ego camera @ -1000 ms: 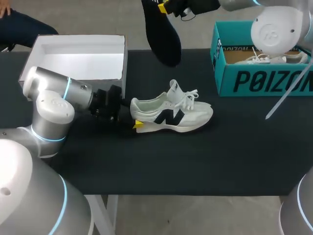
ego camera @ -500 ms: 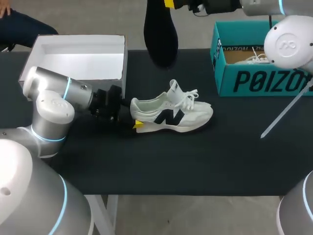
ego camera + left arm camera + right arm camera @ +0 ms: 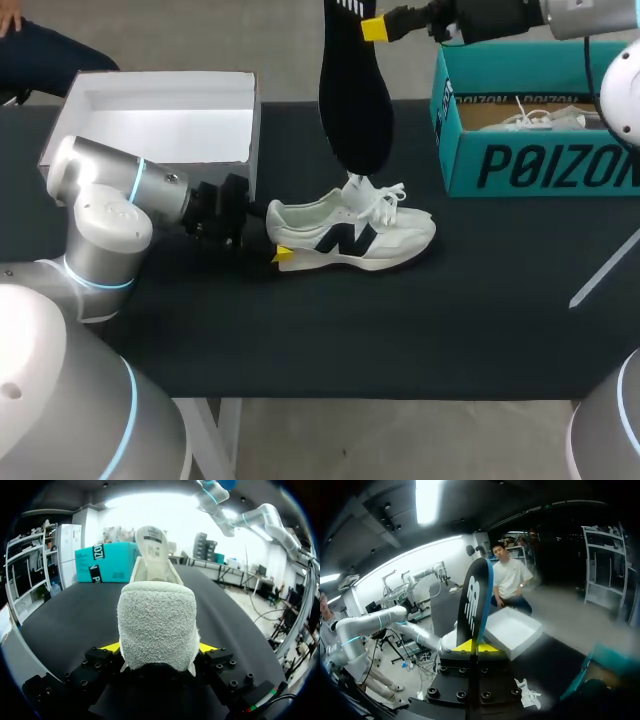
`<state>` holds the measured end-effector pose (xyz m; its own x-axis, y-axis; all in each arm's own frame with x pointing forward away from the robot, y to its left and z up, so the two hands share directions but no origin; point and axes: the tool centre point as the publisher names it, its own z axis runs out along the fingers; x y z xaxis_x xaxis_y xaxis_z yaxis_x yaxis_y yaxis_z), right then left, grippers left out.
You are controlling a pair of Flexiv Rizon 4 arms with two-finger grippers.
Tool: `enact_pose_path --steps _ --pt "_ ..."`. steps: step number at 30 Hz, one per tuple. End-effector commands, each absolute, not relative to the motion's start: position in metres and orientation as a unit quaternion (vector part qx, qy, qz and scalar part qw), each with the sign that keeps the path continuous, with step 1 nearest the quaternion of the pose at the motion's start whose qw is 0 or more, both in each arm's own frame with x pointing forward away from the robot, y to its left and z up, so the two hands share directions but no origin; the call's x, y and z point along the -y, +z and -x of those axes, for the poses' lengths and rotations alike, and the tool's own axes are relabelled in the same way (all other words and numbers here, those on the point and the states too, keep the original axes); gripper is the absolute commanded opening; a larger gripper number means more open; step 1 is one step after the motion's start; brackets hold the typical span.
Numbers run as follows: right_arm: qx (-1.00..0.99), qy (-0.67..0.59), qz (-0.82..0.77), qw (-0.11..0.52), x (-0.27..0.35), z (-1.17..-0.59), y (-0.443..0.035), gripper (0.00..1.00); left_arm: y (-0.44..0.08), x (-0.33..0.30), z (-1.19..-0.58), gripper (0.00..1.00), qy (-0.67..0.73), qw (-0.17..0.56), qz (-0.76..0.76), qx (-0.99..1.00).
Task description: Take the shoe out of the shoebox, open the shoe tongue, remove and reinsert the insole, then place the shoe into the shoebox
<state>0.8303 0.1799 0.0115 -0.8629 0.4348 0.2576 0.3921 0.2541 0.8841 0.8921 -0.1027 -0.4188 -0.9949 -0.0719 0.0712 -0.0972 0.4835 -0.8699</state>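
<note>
A white shoe (image 3: 350, 232) with a black side mark lies on its sole mid-table, toe to the right. My left gripper (image 3: 272, 248) is shut on its heel (image 3: 157, 625), one yellow tip on each side, and the tongue (image 3: 151, 540) stands up ahead of it. Above the far table, my right gripper (image 3: 378, 27) is shut on the upper end of a black insole (image 3: 355, 100). The insole hangs nearly upright, its lower tip just above the shoe's opening. From the right wrist the insole (image 3: 476, 600) shows its broad face between that gripper's (image 3: 472, 646) tips.
A teal shoebox (image 3: 540, 165) stands at the back right with another white shoe (image 3: 540, 118) inside; it also shows past the held shoe as a teal box (image 3: 105, 562). A white open box (image 3: 150, 115) sits at the back left, behind my left arm.
My right gripper has carried the insole rightward and down, so its lower tip now hangs over the shoe's opening. The left gripper and the shoe have not moved.
</note>
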Motion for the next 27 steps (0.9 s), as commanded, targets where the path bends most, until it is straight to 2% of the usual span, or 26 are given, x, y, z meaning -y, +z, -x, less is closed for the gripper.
enact_pose_path --steps 1,13,25,26,27 --pt "-0.776 0.556 -0.295 0.03 -0.16 -0.8 0.016 0.0 -0.419 0.103 -0.893 0.0 0.505 0.013 -0.05 0.862" --pt "-0.777 0.555 -0.297 0.001 -0.157 -0.757 0.016 0.0 -0.419 0.103 -0.893 0.0 0.505 0.013 -0.05 0.862" --pt "-0.782 0.552 -0.288 -0.013 -0.155 -0.756 0.01 0.0 -0.419 0.103 -0.893 0.0 0.505 0.013 -0.05 0.862" --pt "-0.781 0.554 -0.288 -0.014 -0.154 -0.756 0.01 0.0 -0.419 0.103 -0.893 0.36 0.505 0.013 -0.05 0.862" --pt "-0.781 0.555 -0.287 -0.016 -0.154 -0.755 0.01 0.0 -0.419 0.103 -0.893 1.0 0.505 0.013 -0.05 0.862"
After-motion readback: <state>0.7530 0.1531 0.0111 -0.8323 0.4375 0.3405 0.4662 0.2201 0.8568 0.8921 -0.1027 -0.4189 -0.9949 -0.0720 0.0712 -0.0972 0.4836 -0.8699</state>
